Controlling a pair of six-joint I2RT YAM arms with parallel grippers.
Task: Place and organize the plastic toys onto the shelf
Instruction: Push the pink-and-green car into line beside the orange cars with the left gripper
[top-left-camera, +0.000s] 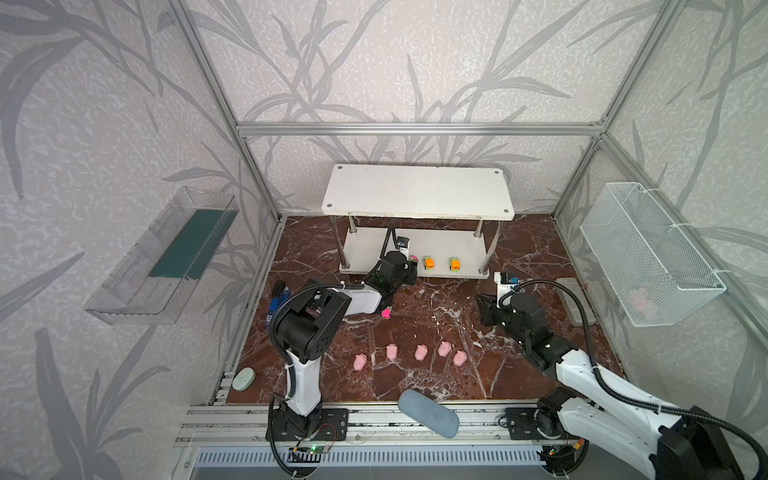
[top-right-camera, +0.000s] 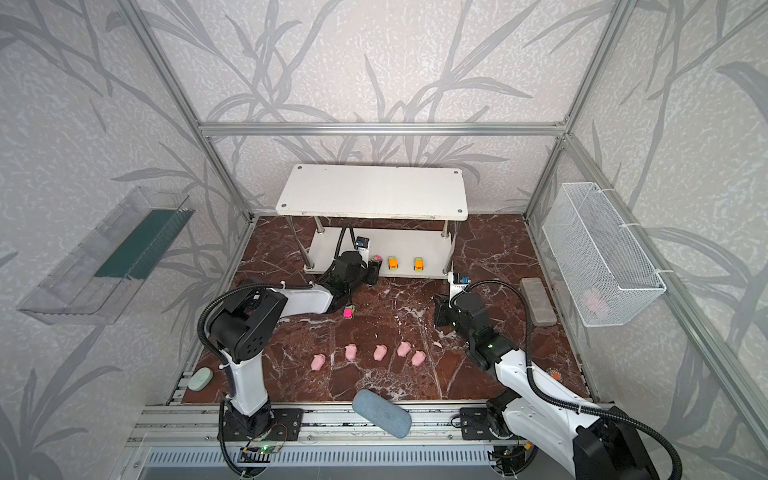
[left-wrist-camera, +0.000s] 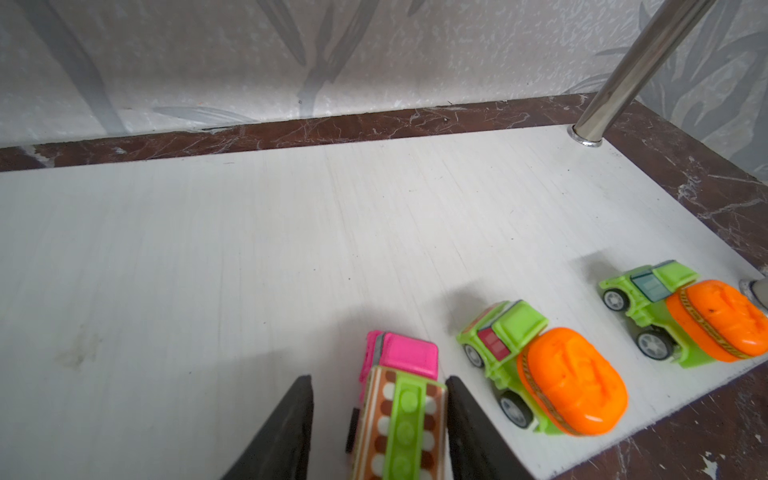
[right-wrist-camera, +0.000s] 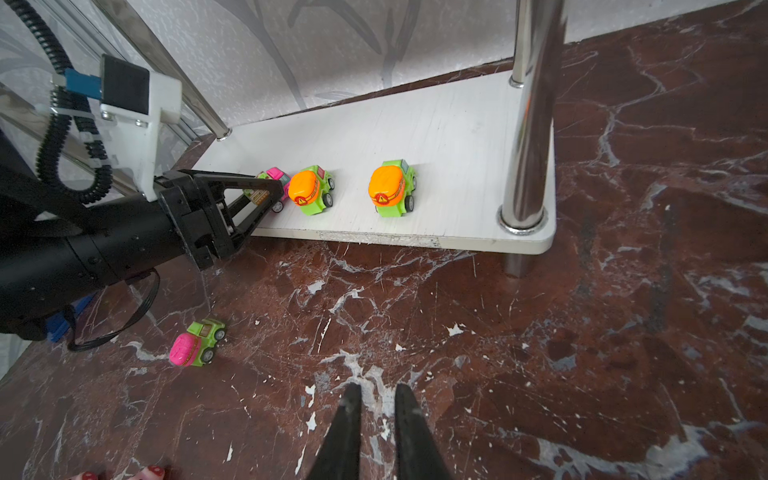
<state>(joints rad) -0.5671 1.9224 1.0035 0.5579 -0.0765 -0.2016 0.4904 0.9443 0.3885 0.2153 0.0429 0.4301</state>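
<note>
Red-brown marble counter (top-left-camera: 457, 316) inside a cell with leaf-patterned walls; a white two-tier shelf (top-left-camera: 415, 191) stands at the back. Near the front edge of its lower board stand the near orange-and-green car (left-wrist-camera: 569, 386) and, well apart from it, the far orange-and-green car (left-wrist-camera: 719, 320).

The left claw (left-wrist-camera: 379, 378) reaches onto that board. Its jaws are spread around a pink-and-green car (left-wrist-camera: 409, 357) that rests on its wheels just beside the near orange one. The right claw (right-wrist-camera: 377, 388) hovers over bare marble, narrowly parted and empty. A second pink-and-green car (right-wrist-camera: 195, 343) and five pink pigs (top-left-camera: 421, 352) wait on the counter.

Risk: one finger appears to touch the pink car and sits close to the orange neighbour. Pulling back crookedly could drag the pink car, or bump the orange one and roll it off the edge.

Only the left wrist view shows the gap beside the car. In both top views the claw mostly hides this car, yet only they show all the pigs. The right wrist view alone shows the left claw from the side.
</note>
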